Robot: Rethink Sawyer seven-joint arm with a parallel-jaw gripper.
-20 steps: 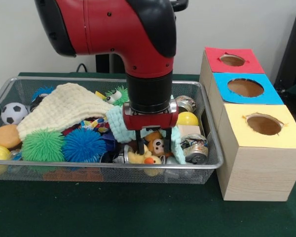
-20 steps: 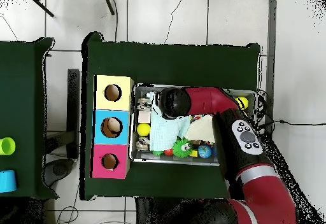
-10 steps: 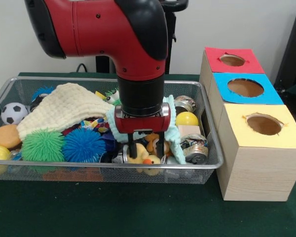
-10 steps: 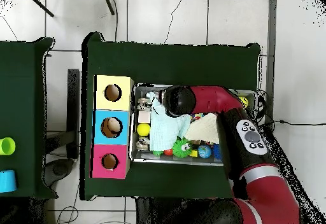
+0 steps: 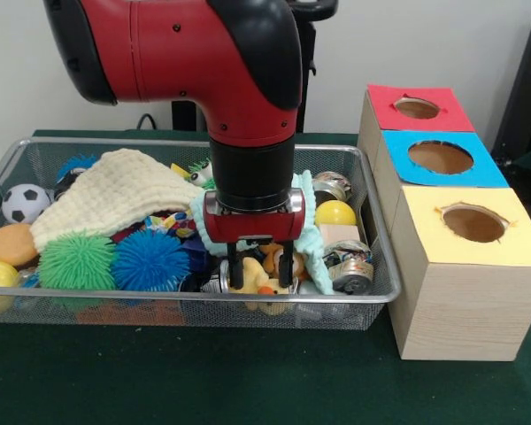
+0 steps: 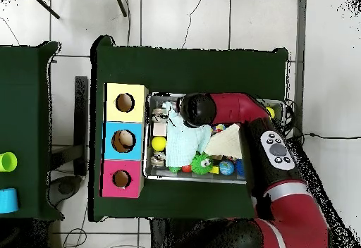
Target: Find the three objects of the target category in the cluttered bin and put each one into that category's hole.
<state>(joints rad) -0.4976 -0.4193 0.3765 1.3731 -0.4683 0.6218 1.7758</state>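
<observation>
Gripper (image 5: 259, 264) spread open, astride yellow duck (image 5: 250, 280) at bin (image 5: 372, 292) lower centre; risk: mint cloth (image 5: 316, 252) snags finger, duck slips.

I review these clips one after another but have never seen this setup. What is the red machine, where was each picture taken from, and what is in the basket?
The red and black machine is a robot arm. Its tool hangs open, low in a wire basket, straddling a yellow toy duck; it holds nothing. One picture looks across the table; the other looks straight down. The basket holds a cream cloth, a pale blue cloth, spiky green and blue balls, a small football, a yellow ball and cans. Beside it stand three boxes with holes, topped red, blue and yellow.
</observation>
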